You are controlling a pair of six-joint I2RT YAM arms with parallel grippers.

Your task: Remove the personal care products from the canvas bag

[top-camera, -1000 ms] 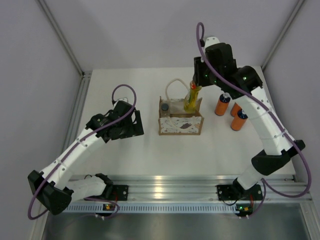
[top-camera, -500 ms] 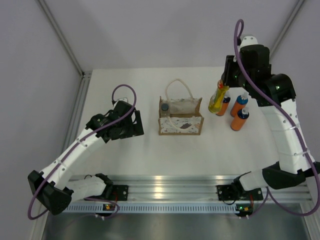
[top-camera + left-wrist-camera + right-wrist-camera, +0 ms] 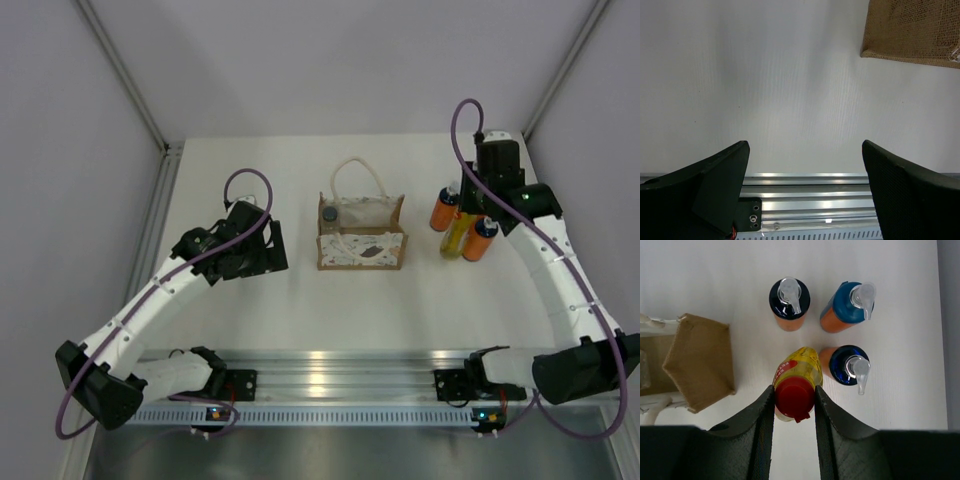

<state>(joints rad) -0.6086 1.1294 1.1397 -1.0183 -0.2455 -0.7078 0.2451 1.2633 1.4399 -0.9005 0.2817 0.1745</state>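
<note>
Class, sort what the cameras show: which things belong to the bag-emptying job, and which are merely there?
Belong to the job:
canvas bag
yellow bottle, held by the right gripper
three orange bottles, already out
grey-capped bottle, inside the bag

Merely there:
metal rail
purple cables
side wall

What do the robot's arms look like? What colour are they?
The left arm and right arm are white tubes with chunky black joints. A purple cable loops along each. The left end effector and right end effector each have two flat black fingers with a fine dotted texture.
</note>
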